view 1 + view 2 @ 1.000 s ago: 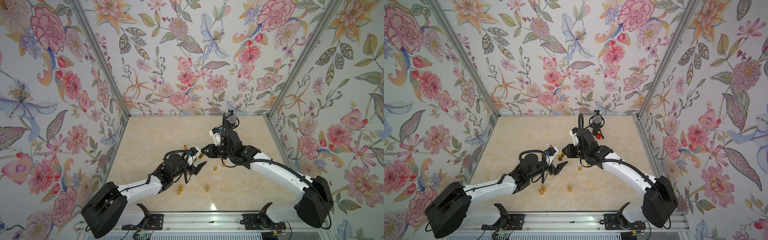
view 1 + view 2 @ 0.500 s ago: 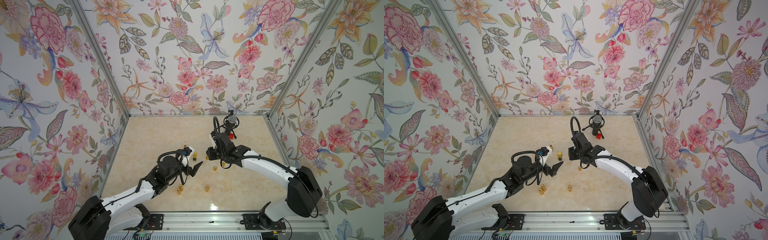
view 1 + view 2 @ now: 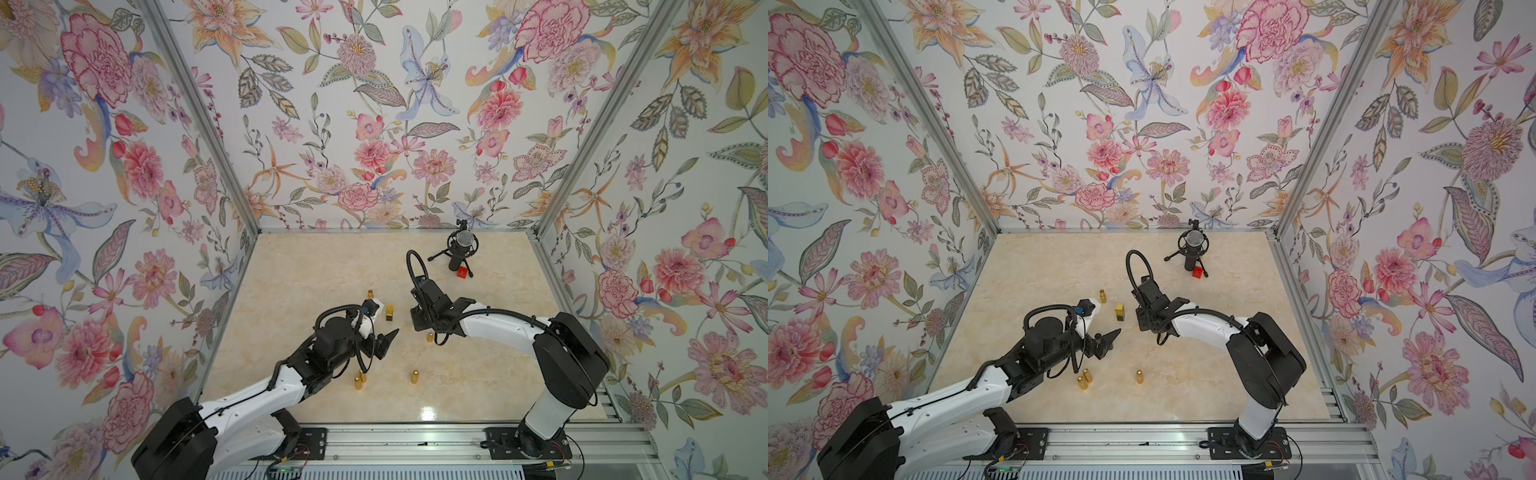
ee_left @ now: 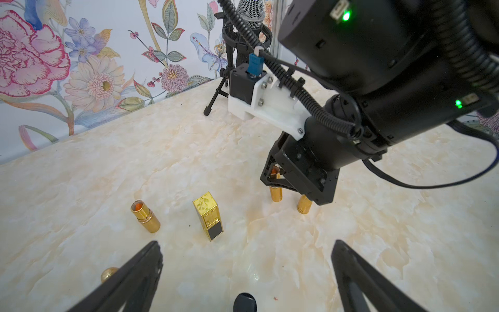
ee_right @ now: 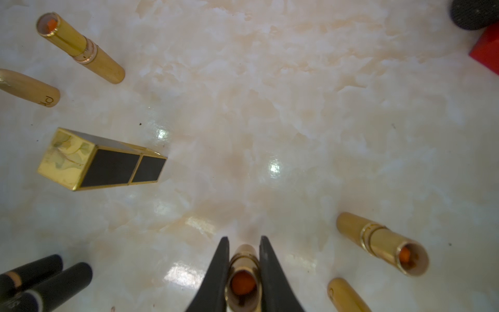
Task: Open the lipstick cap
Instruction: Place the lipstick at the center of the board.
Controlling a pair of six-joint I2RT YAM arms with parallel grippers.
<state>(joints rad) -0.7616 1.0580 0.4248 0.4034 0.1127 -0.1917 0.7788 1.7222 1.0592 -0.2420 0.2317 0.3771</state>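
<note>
Marble-look tabletop (image 3: 478, 374), floral walls (image 3: 374, 124) on three sides, both arms over the middle.

Entry, right gripper (image 5: 244, 240): jaws narrow and clamped on a round gold lipstick (image 5: 243, 263), one finger on each side of the barrel. It has no cap, and you can see the orange bullet down the open end. The left wrist view shows it upright with its base on the table.

Entry, left gripper (image 4: 247, 243): jaws spread as wide as they go, nothing between them. It hangs well above the surface, short of the lipsticks.

Change over the last second: the two grippers were nose to nose above the table centre. The left one has since opened out fully and backed off to its own side. The right one has come down to the surface with its load. My reading is that the pull-off on this one is done.

Where the cap went: you cannot tell for certain. A loose gold cap (image 5: 347, 295) lies just beside the held one, near a second uncapped lipstick (image 5: 383, 243). It may be the one.

Further out: a square gold-and-black lipstick (image 4: 208, 216) stands between the grippers, apparently still capped, so it is likely your next target. Beside it stands a third uncapped lipstick (image 4: 144, 216). A microphone (image 3: 460, 247) and a red block (image 3: 462, 273) sit near the back wall, side by side.
</note>
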